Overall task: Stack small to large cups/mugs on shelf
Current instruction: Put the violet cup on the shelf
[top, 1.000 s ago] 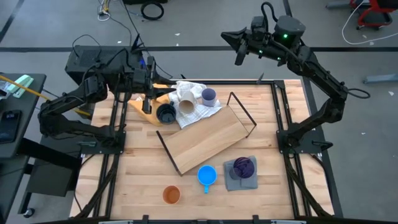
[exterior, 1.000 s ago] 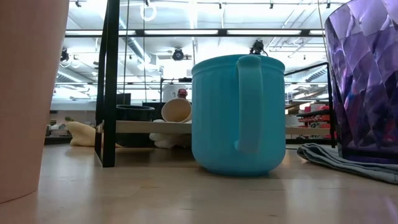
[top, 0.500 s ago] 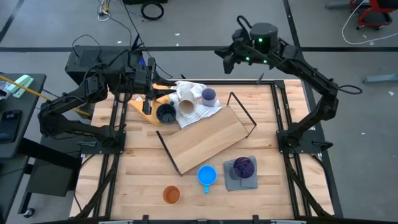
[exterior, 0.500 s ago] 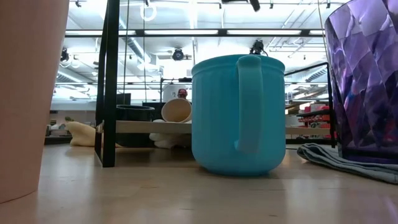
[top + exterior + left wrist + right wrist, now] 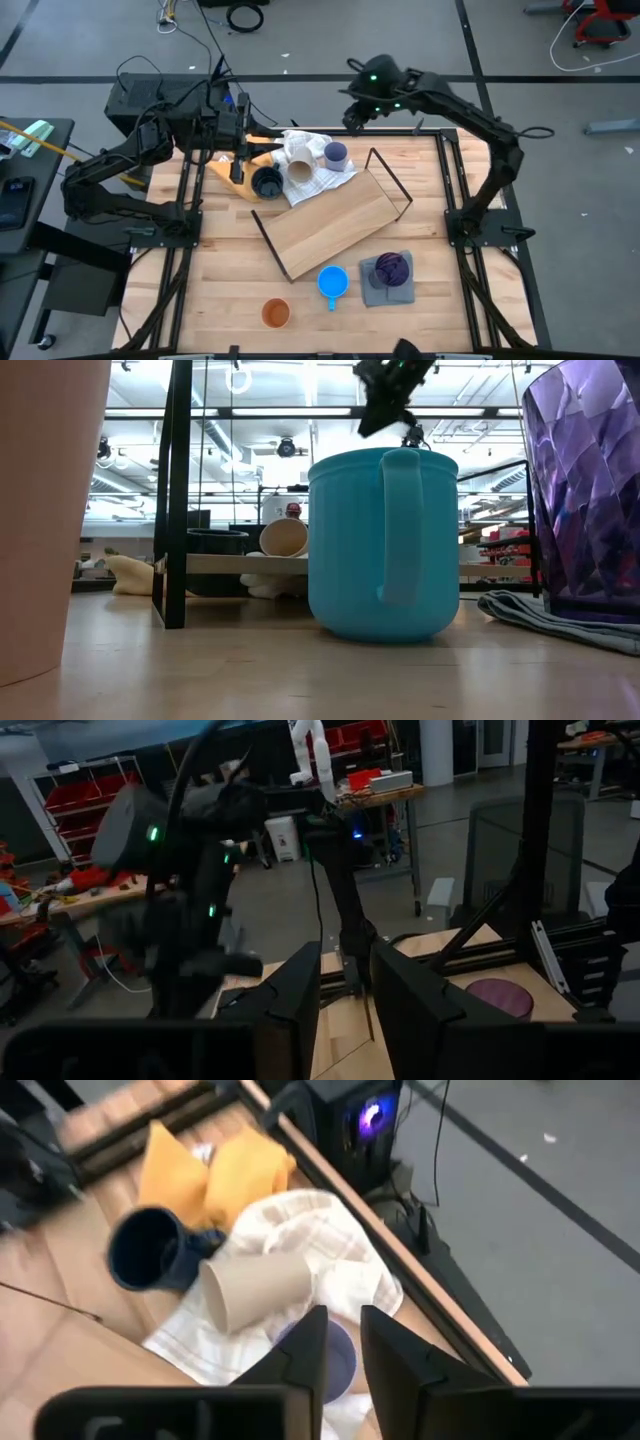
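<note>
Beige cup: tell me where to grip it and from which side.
The beige cup lies on its side on the white cloth, its mouth facing the dark navy mug. Probably best to come from above and close the fingers across its round body mid-length.

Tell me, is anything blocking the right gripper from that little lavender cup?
Nothing visible. The right gripper hangs above the table's far edge, with open air down to the lavender cup standing on the white cloth. The beige cup lies beside it.
</note>
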Tool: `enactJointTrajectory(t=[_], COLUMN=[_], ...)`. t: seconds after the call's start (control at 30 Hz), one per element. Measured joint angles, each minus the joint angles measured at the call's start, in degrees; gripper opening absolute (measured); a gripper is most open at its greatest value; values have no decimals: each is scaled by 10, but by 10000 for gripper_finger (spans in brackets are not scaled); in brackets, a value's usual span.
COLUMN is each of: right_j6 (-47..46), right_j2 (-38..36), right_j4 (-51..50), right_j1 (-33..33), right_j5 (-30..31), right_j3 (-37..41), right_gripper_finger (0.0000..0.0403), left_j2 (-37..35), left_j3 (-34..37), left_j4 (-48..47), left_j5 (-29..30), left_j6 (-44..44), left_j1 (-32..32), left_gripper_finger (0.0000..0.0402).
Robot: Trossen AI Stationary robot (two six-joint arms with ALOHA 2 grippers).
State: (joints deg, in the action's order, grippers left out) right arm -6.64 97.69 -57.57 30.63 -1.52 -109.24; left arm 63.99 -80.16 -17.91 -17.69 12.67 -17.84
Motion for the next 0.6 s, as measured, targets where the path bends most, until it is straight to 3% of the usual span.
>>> enactJointTrajectory(t=[0.3, 0.6], right_j6=[19, -3], right_j2=[55, 94], right_j4=[-6, -11], right_j1=[0, 0], right_j5=[-2, -5], right_j3=[0, 0], right_gripper_finger=[113, 118], left_j2=[0, 0], left_j3=[0, 0], left_j4=[-2, -9], left_j5=[1, 1], left_j6=[-11, -10], left_j1=[0, 0], left_gripper_finger=[98, 97])
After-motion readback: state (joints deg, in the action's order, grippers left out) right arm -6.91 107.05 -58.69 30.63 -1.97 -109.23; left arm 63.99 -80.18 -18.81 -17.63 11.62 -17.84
